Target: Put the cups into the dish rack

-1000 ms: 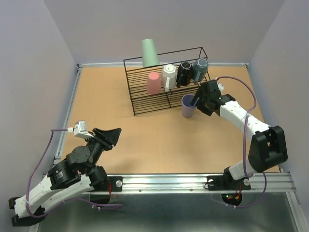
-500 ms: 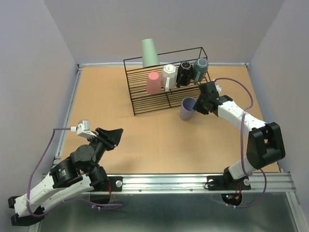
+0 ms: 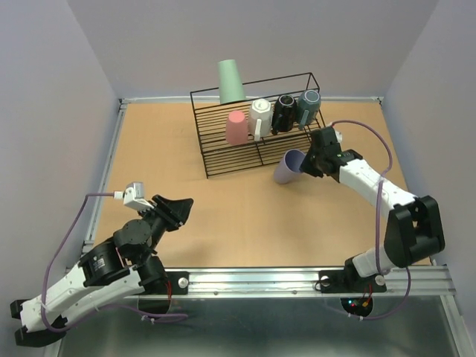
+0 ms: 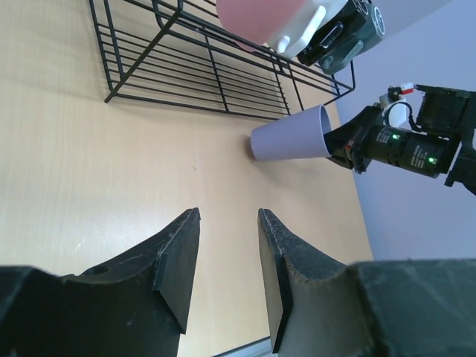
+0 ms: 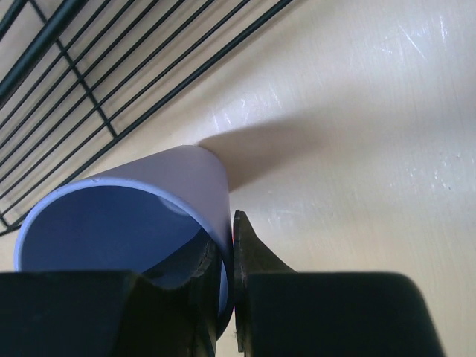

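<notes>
**Wooden table, lavender cup tipped at the rack's front right corner**

Tan wooden table carries the black wire dish rack at its far side. The pink cup, white mug, black mug and grey-blue mug sit in the rack, and a green cup stands upside down on its back left corner. Just off the rack's front right corner, the right gripper pinches the rim of the lavender cup, one finger inside and one outside; the cup is tilted, mouth toward the gripper. Well in front of the rack, the left gripper hangs with a narrow gap between its fingers, holding nothing.
</notes>
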{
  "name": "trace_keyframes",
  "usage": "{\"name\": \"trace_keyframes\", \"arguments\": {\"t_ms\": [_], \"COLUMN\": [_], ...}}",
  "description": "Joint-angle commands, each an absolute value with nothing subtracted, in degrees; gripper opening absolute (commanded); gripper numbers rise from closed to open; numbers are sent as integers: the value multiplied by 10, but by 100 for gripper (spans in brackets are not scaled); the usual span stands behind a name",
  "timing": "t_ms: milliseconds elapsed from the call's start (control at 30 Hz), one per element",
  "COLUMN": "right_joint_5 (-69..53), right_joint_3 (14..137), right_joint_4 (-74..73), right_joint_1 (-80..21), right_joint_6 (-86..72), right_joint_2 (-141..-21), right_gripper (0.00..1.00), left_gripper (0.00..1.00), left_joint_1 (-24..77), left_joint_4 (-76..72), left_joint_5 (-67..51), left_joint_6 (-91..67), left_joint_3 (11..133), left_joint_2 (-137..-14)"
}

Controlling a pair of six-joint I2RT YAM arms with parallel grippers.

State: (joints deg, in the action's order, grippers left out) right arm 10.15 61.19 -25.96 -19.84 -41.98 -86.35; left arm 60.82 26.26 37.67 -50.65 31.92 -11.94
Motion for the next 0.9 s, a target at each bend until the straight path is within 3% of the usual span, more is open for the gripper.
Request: {"name": "trace_keyframes", "arguments": {"t_ms": [0,267,667,867], "right_joint_5": [74,-67,-261,-290], "right_joint_3": [586,583,577,555], "right_joint_4": [-241,-253,43,155], "right_joint_1": [-195,-195,-194,-195], "right_joint_6": [-410,-416,-534,-623], "right_joint_2": [-769,-612,-513,-506], "right_gripper": [0,0,0,0], "left_gripper": [49,66,85,87], "left_joint_1": [612,612,612,612], "left_joint_4": [255,215,10,-87], "left_joint_5": [373,310,187,148], "left_joint_6": [-505,-512,-490,-507], "left_joint_3": [363,433,583,603], "left_joint_2": [-141,-214,-435,-501]}}
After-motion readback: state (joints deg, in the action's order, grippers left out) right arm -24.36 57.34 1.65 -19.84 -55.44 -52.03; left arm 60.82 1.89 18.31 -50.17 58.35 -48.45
